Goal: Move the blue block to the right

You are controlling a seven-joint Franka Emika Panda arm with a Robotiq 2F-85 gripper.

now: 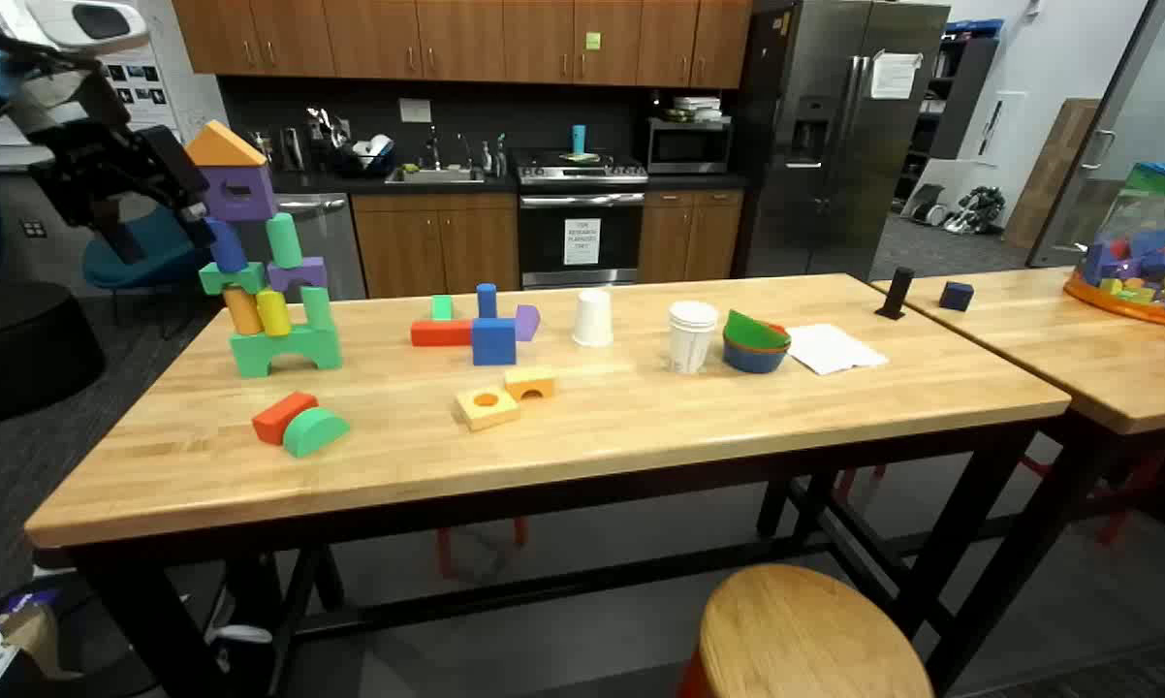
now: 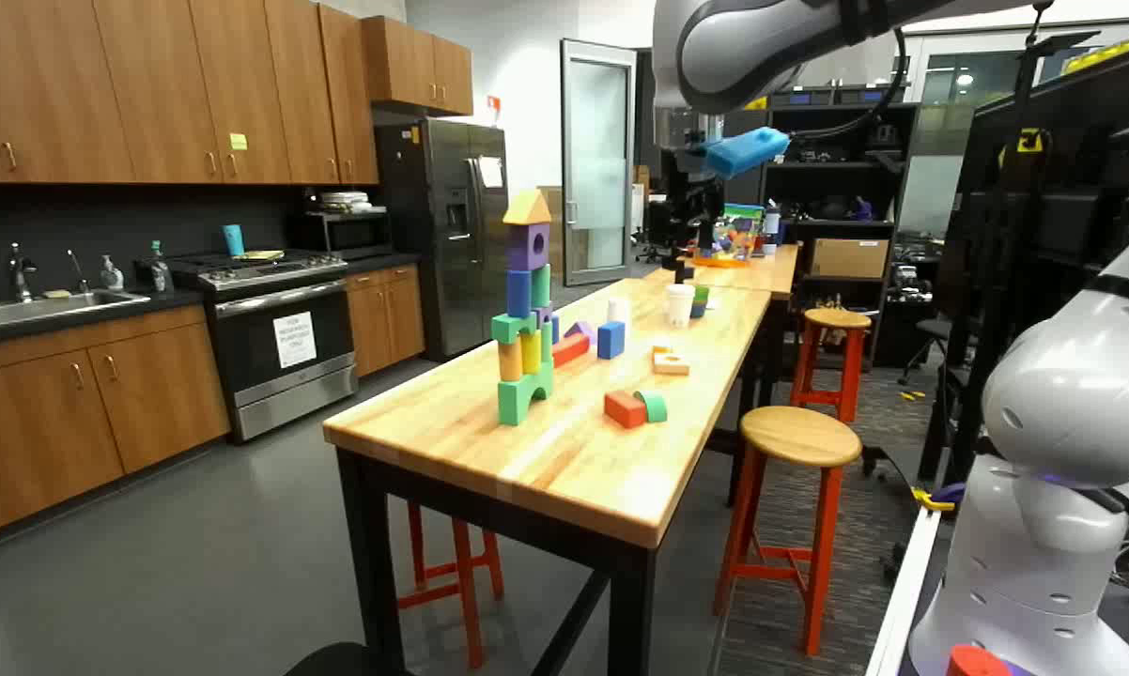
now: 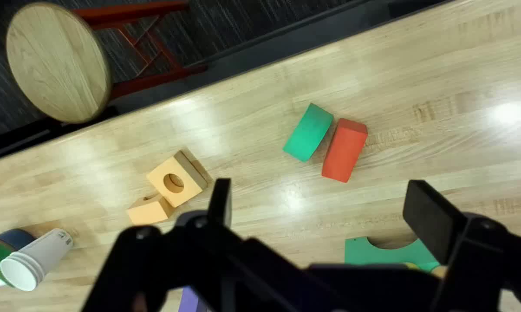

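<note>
The blue block (image 1: 493,342) stands on the wooden table, slightly taller than wide. It touches or nearly touches a long red block (image 1: 442,333), with a blue cylinder (image 1: 487,300) and a purple block (image 1: 527,322) behind. In an exterior view, the blue block (image 2: 610,340) shows right of the red block. In the wrist view it cannot be made out; a purple piece (image 3: 191,301) peeks out at the bottom edge beside the gripper. My gripper (image 3: 319,186) is open and empty, high above the table. In both exterior views the gripper (image 1: 161,236) (image 2: 694,259) hangs in the air, away from the blue block.
A tall multicoloured block tower (image 1: 282,344) stands near the table's end. A red block (image 3: 345,149) and green half-round (image 3: 309,132) lie near the front edge. Two tan blocks (image 1: 488,407) lie before the blue block. White cups (image 1: 691,336), bowls (image 1: 755,357) and paper (image 1: 834,349) stand farther along.
</note>
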